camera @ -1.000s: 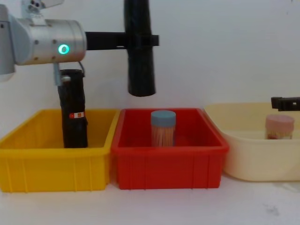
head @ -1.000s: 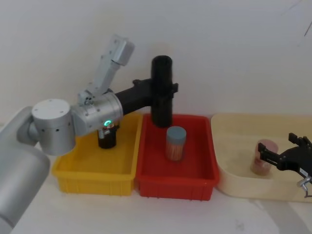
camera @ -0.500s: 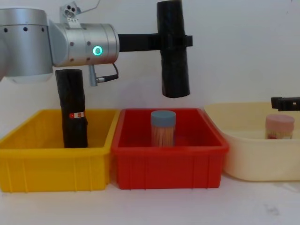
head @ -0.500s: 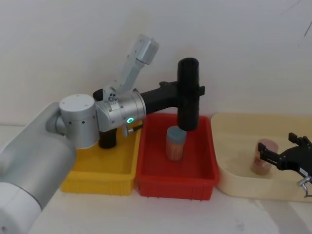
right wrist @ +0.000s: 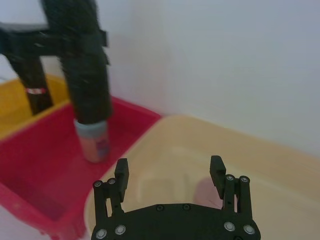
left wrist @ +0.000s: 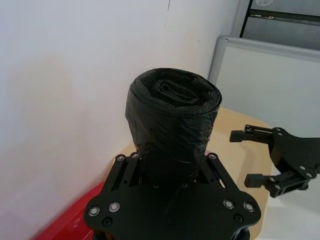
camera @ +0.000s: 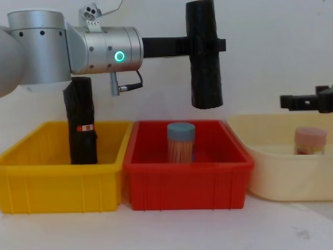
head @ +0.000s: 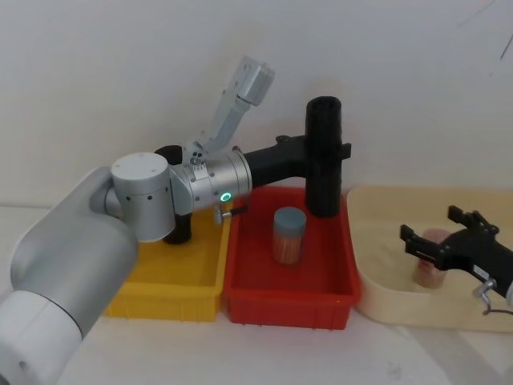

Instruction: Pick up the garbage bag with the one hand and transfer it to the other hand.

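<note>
The garbage bag (head: pixel 325 160) (camera: pixel 204 57) is a plain black roll hanging upright above the red bin's far right corner. My left gripper (head: pixel 333 151) (camera: pixel 208 46), on the arm with the green ring light, is shut around its upper half. In the left wrist view the roll (left wrist: pixel 172 120) stands up between the jaws. My right gripper (head: pixel 433 227) (camera: pixel 299 101) (right wrist: pixel 169 167) hovers open over the cream basin, to the right of the roll and apart from it, with its fingers pointing toward the roll (right wrist: pixel 82 65).
A yellow bin (camera: pixel 62 187) holds a second black roll with a red-and-white sticker (camera: pixel 82 127). The red bin (camera: pixel 187 182) holds a blue-lidded toothpick jar (camera: pixel 181 141). The cream basin (camera: pixel 281 177) holds a pink-lidded jar (camera: pixel 310 140), below my right gripper.
My left arm has carried the roll to the right, from the red bin's left side to its right. My right gripper has risen and moved left toward it.
</note>
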You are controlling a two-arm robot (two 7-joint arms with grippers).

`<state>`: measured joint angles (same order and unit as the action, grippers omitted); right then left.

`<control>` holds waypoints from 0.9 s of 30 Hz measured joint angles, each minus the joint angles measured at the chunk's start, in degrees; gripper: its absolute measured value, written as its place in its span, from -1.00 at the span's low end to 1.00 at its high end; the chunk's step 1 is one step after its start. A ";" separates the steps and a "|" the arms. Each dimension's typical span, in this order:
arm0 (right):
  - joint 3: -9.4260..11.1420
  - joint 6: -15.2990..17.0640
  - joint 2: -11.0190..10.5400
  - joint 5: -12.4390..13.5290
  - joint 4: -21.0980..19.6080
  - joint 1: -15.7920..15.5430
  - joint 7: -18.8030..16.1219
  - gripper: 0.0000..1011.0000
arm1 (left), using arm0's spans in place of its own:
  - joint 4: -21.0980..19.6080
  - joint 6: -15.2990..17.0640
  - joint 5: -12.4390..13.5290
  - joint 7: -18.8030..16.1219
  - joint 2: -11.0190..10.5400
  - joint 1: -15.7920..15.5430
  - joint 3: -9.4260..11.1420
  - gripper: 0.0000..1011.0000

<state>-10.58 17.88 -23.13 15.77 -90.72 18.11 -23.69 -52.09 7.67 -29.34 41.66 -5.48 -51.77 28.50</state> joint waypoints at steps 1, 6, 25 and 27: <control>-0.31 -0.11 0.11 0.38 0.08 0.38 -0.74 0.98 | 0.11 -0.02 -0.02 0.07 0.05 -0.06 0.03 -0.22; -1.48 -0.26 0.71 1.48 0.58 1.77 -2.75 0.98 | 0.65 -0.11 -0.14 0.38 0.33 -0.35 0.17 -0.22; -6.95 -1.15 4.81 3.43 7.25 9.72 -7.43 0.98 | 1.45 -0.25 -0.31 0.84 0.71 -0.79 0.37 -0.22; -7.48 -1.33 5.29 3.51 7.98 10.52 -7.73 0.98 | 1.48 -0.26 -0.32 0.86 0.72 -0.81 0.39 -0.22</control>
<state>-18.06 16.55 -17.85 19.28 -82.74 28.63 -31.42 -50.60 7.41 -29.67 42.52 -4.76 -52.58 28.89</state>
